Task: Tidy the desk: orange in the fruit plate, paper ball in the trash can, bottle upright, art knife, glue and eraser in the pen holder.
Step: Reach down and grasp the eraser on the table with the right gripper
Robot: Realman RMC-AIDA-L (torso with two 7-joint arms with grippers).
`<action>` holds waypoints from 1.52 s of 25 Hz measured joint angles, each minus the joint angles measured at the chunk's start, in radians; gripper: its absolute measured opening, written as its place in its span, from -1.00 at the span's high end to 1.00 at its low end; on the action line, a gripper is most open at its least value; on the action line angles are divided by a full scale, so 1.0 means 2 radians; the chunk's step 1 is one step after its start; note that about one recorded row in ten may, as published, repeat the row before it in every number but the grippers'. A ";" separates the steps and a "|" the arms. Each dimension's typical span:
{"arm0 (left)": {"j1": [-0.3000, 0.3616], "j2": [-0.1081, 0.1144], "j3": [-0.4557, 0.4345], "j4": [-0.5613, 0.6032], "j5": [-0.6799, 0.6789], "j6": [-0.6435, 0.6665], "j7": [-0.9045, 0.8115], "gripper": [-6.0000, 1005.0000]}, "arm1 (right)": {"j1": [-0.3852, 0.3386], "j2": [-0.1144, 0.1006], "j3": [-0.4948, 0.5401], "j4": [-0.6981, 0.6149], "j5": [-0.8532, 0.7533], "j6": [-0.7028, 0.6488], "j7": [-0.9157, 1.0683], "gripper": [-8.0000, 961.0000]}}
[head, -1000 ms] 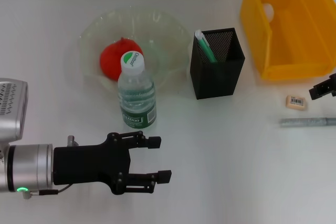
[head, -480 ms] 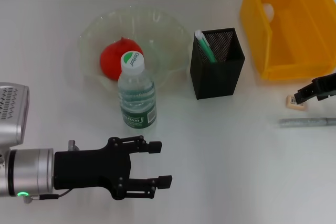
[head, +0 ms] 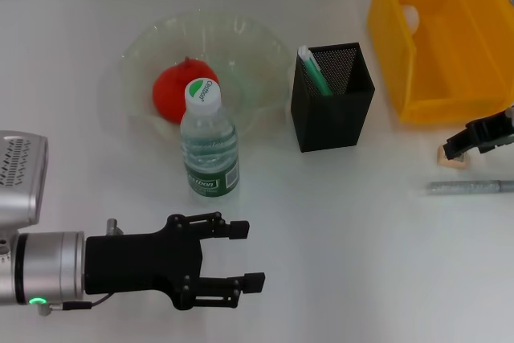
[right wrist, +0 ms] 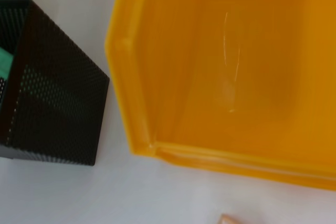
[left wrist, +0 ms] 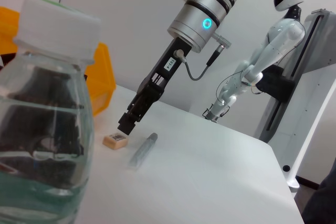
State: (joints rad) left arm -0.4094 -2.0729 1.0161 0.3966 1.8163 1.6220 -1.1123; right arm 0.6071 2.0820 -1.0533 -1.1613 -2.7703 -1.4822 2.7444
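Note:
The orange (head: 178,91) lies in the fruit plate (head: 241,42). Just in front of the plate, the bottle (head: 209,149) stands upright. A green glue (head: 314,71) leans inside the pen holder (head: 332,110). At the far right, the eraser (head: 450,158) lies on the table with my right gripper (head: 456,149) right over it, covering part of it. The left wrist view shows that gripper (left wrist: 128,123) just above the eraser (left wrist: 114,140). Beside it lies the art knife (head: 471,187). My left gripper (head: 246,255) is open and empty in front of the bottle. The paper ball lies in the trash can.
The yellow trash can (head: 438,46) stands at the back right, close behind the eraser. The white paper ball shows inside, near its left wall. A white humanoid robot (left wrist: 262,61) stands beyond the table.
My right gripper has come in from the right edge, leftward and down onto the eraser. The left arm has barely moved.

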 joint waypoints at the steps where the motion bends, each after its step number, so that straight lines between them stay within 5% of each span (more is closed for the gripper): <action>1: 0.000 0.000 0.000 -0.001 0.000 0.000 0.001 -0.59 | 0.001 0.000 0.000 0.003 0.000 0.002 0.000 -0.24; 38: -0.006 0.000 0.000 -0.004 0.001 -0.016 0.004 -0.59 | 0.053 -0.002 -0.032 0.072 -0.031 0.019 -0.007 -0.45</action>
State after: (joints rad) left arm -0.4215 -2.0734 1.0155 0.3881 1.8177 1.5895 -1.1045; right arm 0.7138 2.0785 -1.1168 -1.0172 -2.8321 -1.4451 2.7311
